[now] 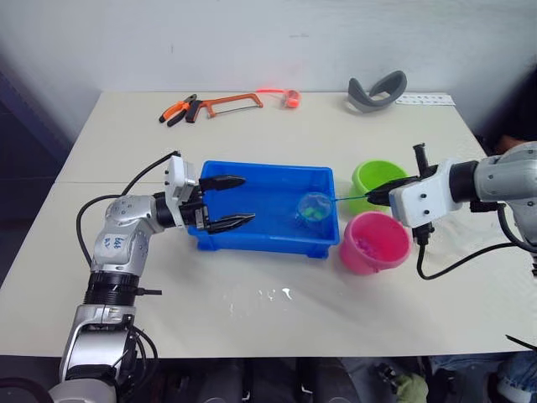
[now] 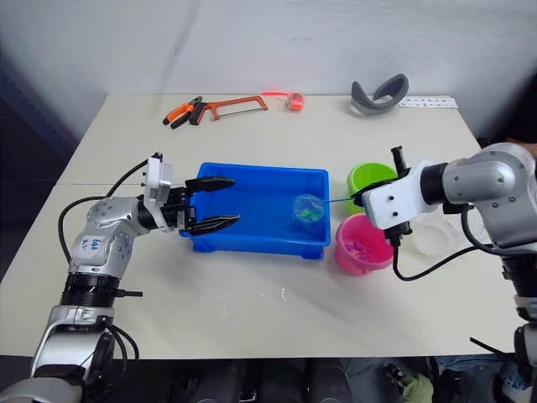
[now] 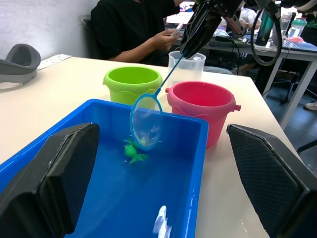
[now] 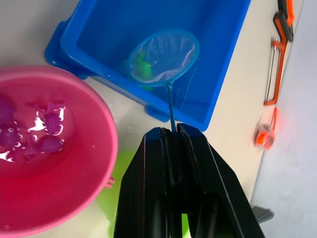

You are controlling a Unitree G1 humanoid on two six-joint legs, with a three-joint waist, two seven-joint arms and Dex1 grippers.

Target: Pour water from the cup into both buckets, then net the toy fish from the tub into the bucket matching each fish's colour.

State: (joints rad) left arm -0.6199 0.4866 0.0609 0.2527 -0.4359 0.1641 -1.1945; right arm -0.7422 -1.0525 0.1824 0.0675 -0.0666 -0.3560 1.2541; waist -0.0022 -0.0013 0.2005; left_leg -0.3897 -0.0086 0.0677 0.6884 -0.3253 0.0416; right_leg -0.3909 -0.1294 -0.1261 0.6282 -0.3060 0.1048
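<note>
The right gripper [image 4: 172, 136] has its jaws clamped on the thin handle of the small blue-rimmed round mesh net [image 4: 162, 57]. The handle's long axis runs toward nine o'clock, so the hoop hangs over a bright green plastic toy fish [image 3: 132, 150] in the shallow blue rectangular plastic tub [image 1: 252, 240]. The pink round pail sits nearest. The left gripper [image 1: 228, 202] idles with jaws spread.

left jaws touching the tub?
Apart. The left wrist view shows both jaws of the left gripper spread open, with the tub rim running between them and a gap visible on each side.
</note>
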